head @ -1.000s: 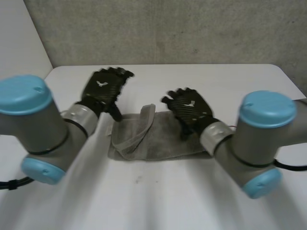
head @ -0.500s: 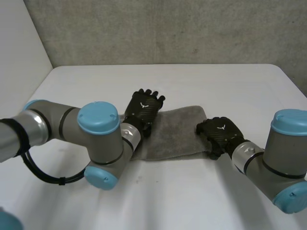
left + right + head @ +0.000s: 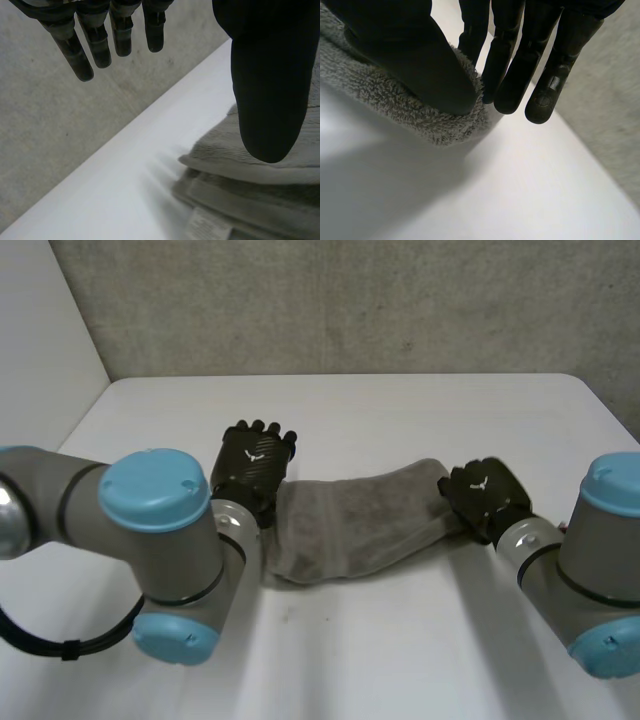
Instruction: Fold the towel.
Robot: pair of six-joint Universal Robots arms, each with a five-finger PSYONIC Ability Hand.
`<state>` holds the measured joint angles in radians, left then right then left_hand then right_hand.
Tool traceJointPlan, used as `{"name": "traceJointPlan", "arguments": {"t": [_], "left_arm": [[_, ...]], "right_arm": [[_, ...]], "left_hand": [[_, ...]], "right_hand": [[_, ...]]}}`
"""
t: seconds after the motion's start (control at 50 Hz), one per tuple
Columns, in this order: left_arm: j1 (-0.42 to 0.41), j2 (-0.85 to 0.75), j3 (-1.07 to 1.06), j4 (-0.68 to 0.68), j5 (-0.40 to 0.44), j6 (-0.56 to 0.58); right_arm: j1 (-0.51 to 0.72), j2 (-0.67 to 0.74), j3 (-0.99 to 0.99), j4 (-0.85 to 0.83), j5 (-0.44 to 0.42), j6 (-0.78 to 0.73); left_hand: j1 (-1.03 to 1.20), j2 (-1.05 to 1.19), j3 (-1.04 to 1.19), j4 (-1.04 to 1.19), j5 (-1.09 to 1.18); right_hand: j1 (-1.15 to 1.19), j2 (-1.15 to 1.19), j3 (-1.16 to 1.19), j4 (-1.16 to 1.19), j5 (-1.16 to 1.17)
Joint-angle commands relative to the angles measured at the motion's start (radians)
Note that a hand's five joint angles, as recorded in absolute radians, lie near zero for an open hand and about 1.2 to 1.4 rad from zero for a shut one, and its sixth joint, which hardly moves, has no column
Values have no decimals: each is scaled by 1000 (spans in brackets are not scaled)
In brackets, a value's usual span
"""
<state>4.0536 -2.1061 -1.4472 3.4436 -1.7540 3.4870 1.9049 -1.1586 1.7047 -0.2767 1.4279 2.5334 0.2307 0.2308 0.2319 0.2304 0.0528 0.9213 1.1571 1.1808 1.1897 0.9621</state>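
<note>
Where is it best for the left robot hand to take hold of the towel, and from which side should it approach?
Probably the stacked end of the towel beside the left robot hand, coming from the side opposite the right robot hand, which pinches the other end. The layers there lie flat, offering an edge to pinch.

The head camera sat high between and behind the arms. It looked down across the white bench [image 3: 400, 640] toward the grey wall [image 3: 350, 300], far enough back to take in both arms. The left wrist camera looked along the left hand [image 3: 270, 75] from close up, toward the wall where it met the bench's edge. The right wrist camera sat closer still, along the right hand [image 3: 410, 60]. All three views shared the towel [image 3: 350, 525], the bench and the wall.
</note>
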Motion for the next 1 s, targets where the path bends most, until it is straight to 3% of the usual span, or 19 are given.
{"name": "traceJointPlan", "arguments": {"t": [0.02, 0.1, 0.14, 0.24, 0.34, 0.38, 0.4, 0.42, 0.44, 0.46, 0.5, 0.54, 0.58, 0.6, 0.66, 0.68, 0.72, 0.82, 1.0], "left_arm": [[2, 127, -82, 3, 1, -2], [36, 172, -117, 2, -1, -2], [92, 215, -153, 2, 2, -6], [163, 251, -194, 2, 10, -13], [185, 262, -220, -4, 63, -42], [185, 262, -226, -4, 77, -62], [183, 262, -228, -4, 85, -81], [183, 262, -228, -4, 85, -82], [180, 262, -220, -4, 88, -100], [177, 262, -213, -4, 88, -115], [174, 262, -203, -4, 90, -126], [169, 262, -188, -4, 93, -138], [147, 255, -153, -4, 91, -169], [146, 255, -153, -4, 91, -169], [87, 216, -96, -6, 90, -215], [87, 216, -96, -6, 90, -215], [45, 167, -52, -15, 88, -249], [-13, 74, 13, -72, 84, -296], [-28, -84, 85, -210, 37, -362]], "right_arm": [[26, -33, -66, 21, 29, -122], [182, -27, -176, 14, 5, -127], [238, -4, -208, 14, -20, -130], [408, 173, -258, 17, -217, -162], [467, 253, -241, 28, -274, -263], [467, 254, -235, 27, -273, -286], [465, 238, -232, 24, -268, -292], [465, 238, -232, 24, -268, -292], [464, 212, -231, 22, -267, -279], [456, 177, -223, 16, -264, -250], [435, 150, -217, 16, -259, -196], [391, 116, -206, 16, -248, -120], [320, 48, -186, 24, -222, 70], [319, 48, -186, 24, -222, 71], [261, -30, -174, 54, -193, 371], [261, -30, -174, 54, -193, 372], [205, -35, -197, 132, -202, 522], [154, 25, -288, 266, -234, 637], [145, 218, -496, 432, -254, 601]], "left_hand": [[6, 6, 5, 7, 10], [-5, -6, -7, -5, -2], [-5, -6, -7, -5, -2], [-29, -29, -30, -29, -26], [-35, -35, -36, -35, -31], [-35, -35, -36, -35, -31], [-35, -35, -36, -35, -31], [-35, -35, -36, -35, -31], [-35, -35, -36, -35, -31], [-35, -35, -36, -35, -31], [-38, -38, -39, -37, -34], [-35, -35, -36, -35, -31], [-35, -35, -36, -35, -31], [-35, -35, -36, -35, -31], [-20, -20, -21, -20, -17], [-20, -20, -21, -20, -17], [-11, -12, -13, -11, -8], [-3, -3, -4, -2, 1], [0, 0, -1, 1, 4]], "right_hand": [[475, 239, 215, 207, 260], [475, 239, 215, 207, 260], [475, 239, 215, 207, 260], [475, 239, 215, 207, 260], [475, 239, 215, 207, 260], [475, 239, 215, 207, 260], [180, -56, -80, -89, -36], [177, -59, -83, -92, -39], [-364, -600, -624, -632, -579], [-663, -899, -923, -931, -878], [-747, -983, -1006, -1015, -962], [-747, -983, -1006, -1015, -962], [-747, -983, -1006, -1015, -962], [-747, -983, -1006, -1015, -962], [-747, -983, -1006, -1015, -962], [-747, -983, -1006, -1015, -962], [-747, -983, -1006, -1015, -962], [-747, -983, -1006, -1015, -962], [-747, -983, -1006, -1015, -962]]}}
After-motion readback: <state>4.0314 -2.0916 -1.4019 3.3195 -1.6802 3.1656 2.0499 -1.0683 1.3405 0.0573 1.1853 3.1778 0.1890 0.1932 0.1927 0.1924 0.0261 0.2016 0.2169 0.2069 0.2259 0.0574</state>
